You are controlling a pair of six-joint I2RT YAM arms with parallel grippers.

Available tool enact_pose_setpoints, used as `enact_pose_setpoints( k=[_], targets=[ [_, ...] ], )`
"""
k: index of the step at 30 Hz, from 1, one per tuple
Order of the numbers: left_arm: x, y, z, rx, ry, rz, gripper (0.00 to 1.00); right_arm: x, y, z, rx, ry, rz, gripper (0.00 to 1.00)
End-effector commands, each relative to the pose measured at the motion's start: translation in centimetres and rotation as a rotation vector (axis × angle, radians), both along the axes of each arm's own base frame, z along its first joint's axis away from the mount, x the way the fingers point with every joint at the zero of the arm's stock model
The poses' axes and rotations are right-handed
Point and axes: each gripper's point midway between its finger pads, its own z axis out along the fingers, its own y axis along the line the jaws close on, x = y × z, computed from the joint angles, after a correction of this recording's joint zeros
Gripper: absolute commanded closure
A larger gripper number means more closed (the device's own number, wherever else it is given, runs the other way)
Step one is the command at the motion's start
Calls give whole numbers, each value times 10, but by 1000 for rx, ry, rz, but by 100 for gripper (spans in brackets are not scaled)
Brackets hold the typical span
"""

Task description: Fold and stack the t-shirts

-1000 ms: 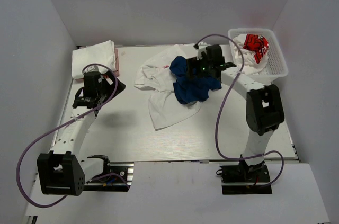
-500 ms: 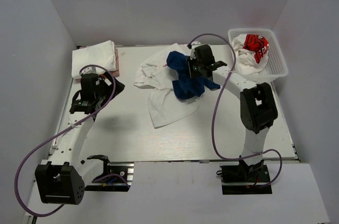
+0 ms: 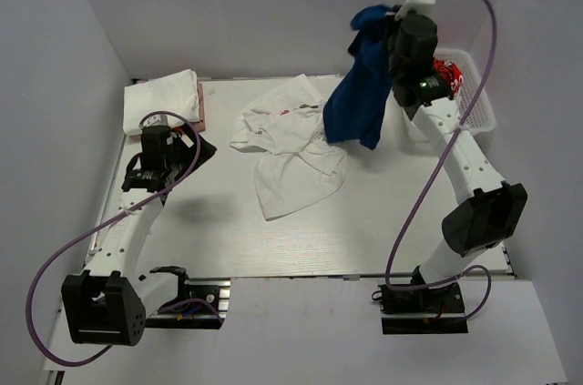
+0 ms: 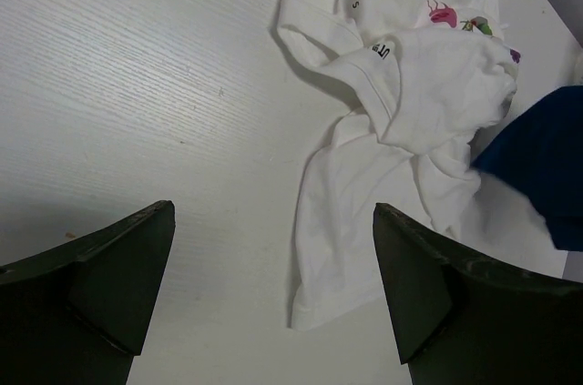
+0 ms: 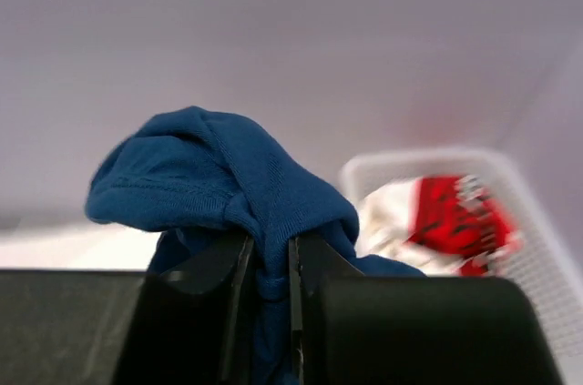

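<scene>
My left gripper (image 4: 273, 248) hovers over the table (image 3: 228, 239) near the left edge, its fingers (image 4: 109, 267) spread wide with nothing between them. Just beyond it, in the middle of the table, the white t-shirt (image 4: 401, 103) lies crumpled and unfolded. Its collar carries a small black label too fine for me to read, a tiny mark inside the neck looks like an "S", and a pink and green print shows on the fabric. My right gripper (image 5: 266, 262) is raised high over the far right part of the table, clamped on a bunched fold of the blue t-shirt (image 3: 355, 103), which hangs down with its hem by the white t-shirt's right side; I cannot tell if they touch. At the far left corner sits a folded white shirt (image 3: 164, 92). At the far right corner a white basket (image 3: 478, 112) holds a red and white garment (image 3: 444, 75).
</scene>
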Motion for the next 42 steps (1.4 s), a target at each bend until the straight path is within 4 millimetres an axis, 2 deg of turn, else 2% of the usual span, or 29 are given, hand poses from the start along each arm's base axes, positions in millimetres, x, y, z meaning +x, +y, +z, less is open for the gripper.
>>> enact_pose_setpoints(
  k=[1,3,4,5,8,9,11,13,14,15,17,18,20,21,22,23,24,26,28,29,32,33,35,36,37,38,39,41,42],
  targets=[
    [3,1,1,9,-8,-5,1,11,-87,76,38,-199,-290,100],
    [4,1,-2,9,3,-5,1,18,-102,109,48,-266,-320,100],
    [4,1,-2,9,3,-5,1,25,-126,113,39,-278,-367,100],
    [4,1,-6,10,15,-5,1,21,-132,148,53,-360,-364,100],
    [8,1,-4,10,7,-5,1,16,-164,185,28,-467,-403,100],
    [10,1,-6,10,9,-5,1,14,-168,194,10,-501,-411,100],
    [15,1,-3,9,1,-5,1,21,-177,194,-30,-520,-400,100],
    [18,0,-8,10,20,-6,1,35,-178,176,-62,-468,-376,100],
    [20,-2,-7,3,18,-15,1,44,-184,160,-82,-422,-377,100],
    [25,-4,-6,-5,17,-26,1,59,-183,127,-90,-350,-355,100],
    [29,-10,-4,-24,13,-52,1,70,-181,99,-94,-290,-316,100],
    [30,-13,-1,-35,1,-68,1,83,-192,52,-78,-198,-299,100],
    [35,-19,2,-46,-23,-104,1,93,-199,15,-58,-123,-272,100],
    [36,-24,4,-63,-45,-129,1,99,-207,-22,-47,-45,-237,100],
    [35,-26,1,-68,-45,-137,1,101,-208,-37,-3,-17,-230,100],
    [36,-28,6,-74,-66,-147,1,108,-209,-77,38,62,-220,100],
    [35,-28,6,-74,-73,-147,1,108,-221,-101,71,108,-242,100],
    [33,-29,7,-78,-83,-155,1,102,-230,-184,116,256,-282,100],
    [33,-29,10,-71,-94,-161,1,94,-250,-220,140,302,-369,100],
    [31,-27,10,-58,-93,-158,1,80,-254,-260,150,373,-410,100],
    [30,-23,11,-46,-93,-139,1,60,-275,-296,157,442,-557,100],
    [29,-23,14,-45,-102,-139,1,56,-275,-313,152,492,-561,100],
    [31,-23,16,-45,-112,-139,1,57,-269,-322,149,545,-508,95],
    [28,-25,12,-52,-102,-149,1,62,-263,-326,150,560,-471,84],
    [29,-25,9,-52,-93,-149,1,64,-261,-326,147,567,-455,46],
    [28,-27,9,-58,-93,-158,1,54,-259,-334,144,628,-470,20],
    [29,-27,6,-68,-82,-151,1,62,-263,-317,153,593,-496,10],
    [34,-29,15,-74,-97,-160,1,57,-265,-301,142,601,-501,10],
    [36,-29,16,-74,-98,-160,1,63,-262,-285,137,577,-470,10]
  ],
)
